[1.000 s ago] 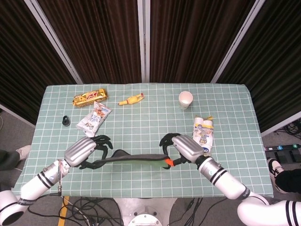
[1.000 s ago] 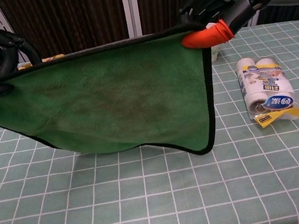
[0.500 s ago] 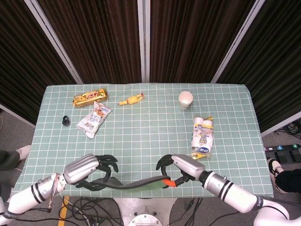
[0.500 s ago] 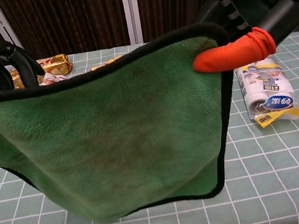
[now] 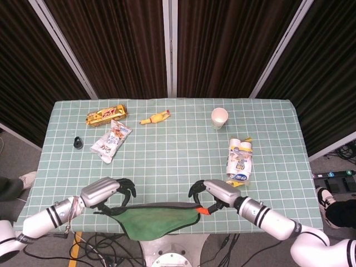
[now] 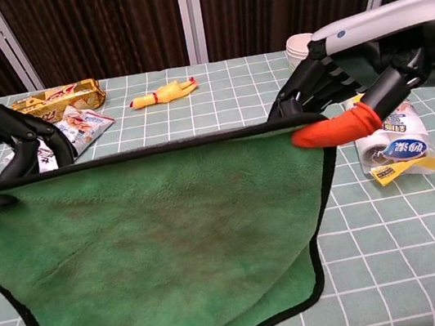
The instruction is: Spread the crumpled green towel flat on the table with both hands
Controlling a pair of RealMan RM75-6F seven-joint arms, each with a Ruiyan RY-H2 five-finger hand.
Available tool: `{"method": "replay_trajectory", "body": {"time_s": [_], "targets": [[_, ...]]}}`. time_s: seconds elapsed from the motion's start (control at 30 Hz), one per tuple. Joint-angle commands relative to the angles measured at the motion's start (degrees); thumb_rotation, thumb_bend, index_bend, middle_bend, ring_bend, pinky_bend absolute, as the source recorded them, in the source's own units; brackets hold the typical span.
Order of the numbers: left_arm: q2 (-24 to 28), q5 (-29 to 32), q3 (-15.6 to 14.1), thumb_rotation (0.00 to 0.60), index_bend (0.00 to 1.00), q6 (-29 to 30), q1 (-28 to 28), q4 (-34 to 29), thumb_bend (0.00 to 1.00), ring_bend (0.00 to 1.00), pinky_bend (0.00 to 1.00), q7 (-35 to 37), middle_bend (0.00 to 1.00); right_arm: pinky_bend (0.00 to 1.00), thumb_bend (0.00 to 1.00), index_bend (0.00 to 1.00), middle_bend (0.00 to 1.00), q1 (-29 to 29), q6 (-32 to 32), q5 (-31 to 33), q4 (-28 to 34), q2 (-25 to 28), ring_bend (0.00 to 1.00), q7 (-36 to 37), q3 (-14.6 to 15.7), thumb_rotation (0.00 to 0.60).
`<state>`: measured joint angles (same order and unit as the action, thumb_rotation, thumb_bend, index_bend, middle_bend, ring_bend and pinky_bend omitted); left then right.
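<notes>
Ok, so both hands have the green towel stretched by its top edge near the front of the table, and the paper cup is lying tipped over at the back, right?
Not quite. The paper cup stands upright, open end up, as the head view shows. The rest holds: the left hand and right hand hold the green towel stretched by its top edge near the front of the table.

My head camera looks steeply down on the whole green-checked bench; my chest camera faces twelve o'clock, low and close, sharing it.
</notes>
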<state>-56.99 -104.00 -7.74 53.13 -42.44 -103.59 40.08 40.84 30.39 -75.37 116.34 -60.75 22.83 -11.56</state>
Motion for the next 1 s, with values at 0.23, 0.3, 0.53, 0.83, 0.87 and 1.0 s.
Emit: {"method": "replay_trajectory", "body": {"time_s": [0.23, 0.3, 0.53, 0.83, 0.87, 1.0], "targets": [[-7.8, 13.5, 4.6, 0.600, 0.66, -8.0, -1.3, 8.3, 0.54, 0.20, 0.35, -12.7, 0.37, 0.18, 0.63, 0.69, 0.32, 4.7, 12.2, 16.0, -10.7, -15.5, 0.18, -23.2, 3.4, 0.565], [-9.2, 16.1, 5.4, 0.600, 0.66, -9.3, -1.6, 10.2, 0.54, 0.20, 0.35, -15.2, 0.37, 0.17, 0.63, 0.69, 0.32, 5.7, 14.2, 18.8, -12.7, -18.1, 0.18, -26.7, 3.5, 0.562], [-14.5, 22.5, 7.1, 0.600, 0.66, -12.3, -2.3, 16.8, 0.54, 0.20, 0.35, -22.7, 0.37, 0.17, 0.63, 0.69, 0.32, 8.4, 17.9, 24.7, -19.6, -25.8, 0.18, -33.5, 2.7, 0.561], [-20.6, 27.3, 8.8, 0.600, 0.66, -14.6, -2.7, 25.4, 0.53, 0.20, 0.34, -24.7, 0.37, 0.16, 0.63, 0.69, 0.32, 11.3, 19.3, 27.6, -30.5, -34.5, 0.17, -38.0, 1.1, 0.564], [-21.1, 27.5, 8.9, 0.600, 0.66, -14.8, -2.8, 26.4, 0.53, 0.20, 0.34, -25.0, 0.37, 0.15, 0.63, 0.69, 0.32, 11.6, 19.2, 27.8, -31.5, -35.3, 0.17, -38.1, 0.9, 0.563], [-23.0, 28.9, 9.6, 0.600, 0.66, -15.7, -3.2, 30.0, 0.53, 0.20, 0.34, -25.7, 0.37, 0.15, 0.63, 0.69, 0.32, 12.7, 18.9, 27.8, -36.4, -38.6, 0.17, -38.9, 0.1, 0.561]]}}
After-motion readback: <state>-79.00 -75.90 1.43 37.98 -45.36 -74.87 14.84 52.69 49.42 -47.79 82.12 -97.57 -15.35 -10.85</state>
